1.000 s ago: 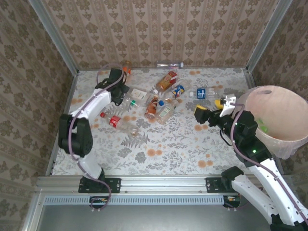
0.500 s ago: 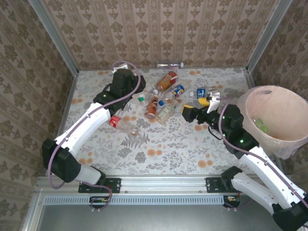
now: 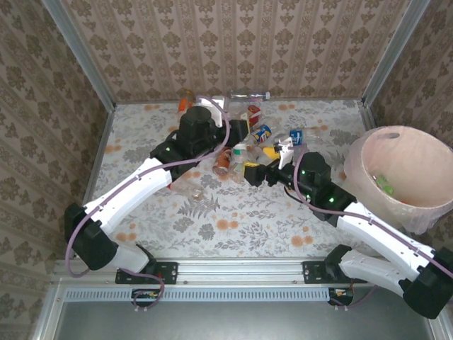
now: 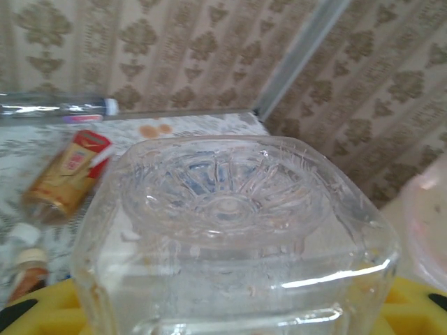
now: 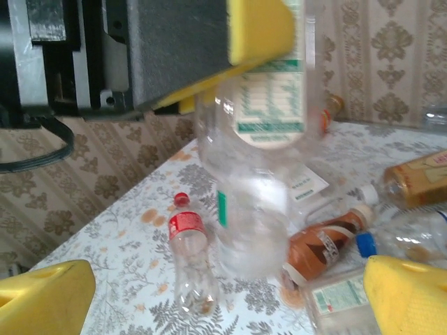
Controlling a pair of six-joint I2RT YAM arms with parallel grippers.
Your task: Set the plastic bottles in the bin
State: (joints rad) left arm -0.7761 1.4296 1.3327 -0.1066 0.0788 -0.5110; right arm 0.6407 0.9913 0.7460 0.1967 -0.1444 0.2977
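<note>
A: From above first. Clear bottle [image 3: 241,149] clamped in the left jaws, above the heap of plastic bottles [image 3: 260,133] at mid bench [image 3: 233,227]; bin [image 3: 417,156] well apart, at the right edge. Any danger?
B: Likely, yes. Right jaws spread wide just beside that bottle, so perhaps a knock between the two arms, or a closing off-centre during a handover.
A: Through the left wrist camera?
B: Ribbed base of the bottle, its body pinched between yellow pads [image 4: 412,307]. Apparently gripped around the middle, hence not so easy to swing or to slip out.
A: And the right wrist camera?
B: Bottle body hanging between the open right jaws, not touching either. Below, a red-capped bottle [image 5: 188,258] and a brown one [image 5: 318,251] lying on the bench. If released too early, down among these, not into the bin. Better to close only when centred.
</note>
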